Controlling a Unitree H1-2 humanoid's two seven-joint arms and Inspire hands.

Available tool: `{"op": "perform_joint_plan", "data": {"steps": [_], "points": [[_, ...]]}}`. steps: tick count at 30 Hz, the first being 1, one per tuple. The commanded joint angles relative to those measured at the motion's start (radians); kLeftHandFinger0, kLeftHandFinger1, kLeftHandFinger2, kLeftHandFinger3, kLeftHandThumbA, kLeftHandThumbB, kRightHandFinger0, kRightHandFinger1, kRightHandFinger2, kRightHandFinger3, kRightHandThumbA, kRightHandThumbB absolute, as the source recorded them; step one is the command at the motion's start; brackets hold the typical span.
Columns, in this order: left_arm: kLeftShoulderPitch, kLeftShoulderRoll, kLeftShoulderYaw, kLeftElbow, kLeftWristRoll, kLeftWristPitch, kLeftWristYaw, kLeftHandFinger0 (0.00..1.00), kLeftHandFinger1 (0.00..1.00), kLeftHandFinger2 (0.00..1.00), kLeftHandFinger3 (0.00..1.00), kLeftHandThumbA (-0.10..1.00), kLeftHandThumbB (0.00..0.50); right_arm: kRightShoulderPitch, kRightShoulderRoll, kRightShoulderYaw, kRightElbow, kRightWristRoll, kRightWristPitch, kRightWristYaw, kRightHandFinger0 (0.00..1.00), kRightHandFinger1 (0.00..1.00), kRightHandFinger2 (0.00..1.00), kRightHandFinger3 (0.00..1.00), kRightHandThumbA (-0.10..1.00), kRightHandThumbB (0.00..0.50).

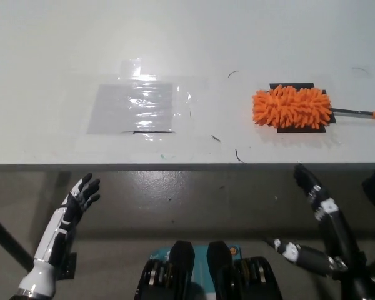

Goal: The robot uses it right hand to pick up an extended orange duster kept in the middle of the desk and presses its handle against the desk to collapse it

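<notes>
The fluffy orange microfibre duster (pixel 292 107) lies on the white desk (pixel 50 62), right of centre, over a black patch (pixel 300 127) (its thin handle runs off toward the right edge). A clear plastic sheet (pixel 134 107) is taped well apart to its left. The black right hand (pixel 312 190) and the white left hand (pixel 83 192) are held above desk height by the near edge, fingers apart, holding nothing.

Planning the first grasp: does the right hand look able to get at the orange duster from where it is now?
Probably yes. The right hand is held open above desk height by the near edge, almost straight in front of the orange duster, and nothing lies between them. Its handle points right, unobstructed. The left hand rests open at lower left.
</notes>
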Motion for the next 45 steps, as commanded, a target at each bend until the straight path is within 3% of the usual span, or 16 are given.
{"op": "perform_joint_plan", "data": {"steps": [1, 4, 7, 10, 13, 17, 24, 27, 35, 40, 41, 45], "points": [[-0.011, 0.009, -0.011, -0.065, -0.018, -0.035, -0.030, 1.00, 1.00, 1.00, 1.00, 1.00, 0.342, 0.004, -0.022, -0.017, -0.115, -0.009, -0.075, 0.006, 1.00, 1.00, 1.00, 1.00, 1.00, 0.114], [-0.008, 0.004, -0.023, -0.089, -0.013, -0.030, -0.035, 1.00, 1.00, 1.00, 1.00, 1.00, 0.344, -0.034, -0.036, -0.043, -0.140, -0.029, -0.092, -0.006, 1.00, 1.00, 1.00, 1.00, 1.00, 0.121], [-0.021, -0.001, -0.029, -0.109, -0.011, -0.002, -0.030, 1.00, 1.00, 1.00, 1.00, 1.00, 0.350, -0.093, -0.050, -0.077, -0.186, -0.084, -0.019, -0.018, 1.00, 1.00, 1.00, 1.00, 1.00, 0.140], [-0.029, -0.005, -0.032, -0.106, -0.013, -0.002, -0.034, 1.00, 1.00, 1.00, 1.00, 1.00, 0.338, -0.168, -0.107, -0.100, -0.260, -0.079, 0.142, 0.025, 1.00, 1.00, 1.00, 1.00, 1.00, 0.219], [-0.030, -0.008, -0.034, -0.106, -0.016, 0.003, -0.037, 1.00, 1.00, 1.00, 1.00, 1.00, 0.360, -0.237, -0.168, -0.118, -0.278, -0.108, 0.235, 0.050, 1.00, 1.00, 1.00, 1.00, 1.00, 0.213], [-0.034, -0.006, -0.030, -0.091, -0.006, -0.008, -0.035, 1.00, 1.00, 1.00, 1.00, 1.00, 0.354, -0.379, -0.263, -0.120, -0.227, -0.105, 0.376, 0.098, 1.00, 1.00, 1.00, 1.00, 1.00, 0.308], [-0.035, -0.011, -0.026, -0.070, -0.006, -0.019, -0.032, 1.00, 1.00, 1.00, 1.00, 1.00, 0.365, -0.616, -0.395, -0.011, -0.119, -0.256, 0.564, 0.221, 1.00, 1.00, 1.00, 1.00, 1.00, 0.315], [-0.035, -0.011, -0.025, -0.063, -0.015, -0.023, -0.036, 1.00, 1.00, 1.00, 1.00, 1.00, 0.353, -0.748, -0.430, 0.071, -0.007, -0.279, 0.634, 0.300, 1.00, 1.00, 1.00, 1.00, 1.00, 0.343], [-0.021, -0.002, -0.019, -0.070, -0.016, -0.015, -0.038, 1.00, 1.00, 1.00, 1.00, 1.00, 0.352, -0.990, -0.420, 0.239, 0.394, -0.322, 0.580, 0.379, 1.00, 1.00, 1.00, 1.00, 1.00, 0.331], [-0.019, -0.002, -0.017, -0.069, -0.018, -0.014, -0.041, 1.00, 1.00, 1.00, 1.00, 1.00, 0.356, -1.026, -0.419, 0.273, 0.457, -0.318, 0.571, 0.387, 1.00, 1.00, 1.00, 1.00, 1.00, 0.338], [-0.016, 0.000, -0.013, -0.068, -0.023, -0.012, -0.041, 1.00, 1.00, 1.00, 1.00, 1.00, 0.334, -1.120, -0.381, 0.334, 0.653, -0.360, 0.531, 0.400, 1.00, 1.00, 1.00, 1.00, 1.00, 0.322], [-0.012, 0.004, -0.011, -0.068, -0.020, -0.019, -0.042, 1.00, 1.00, 1.00, 1.00, 1.00, 0.327, -1.157, -0.361, 0.362, 0.752, -0.366, 0.492, 0.386, 1.00, 1.00, 1.00, 1.00, 1.00, 0.329]]}}
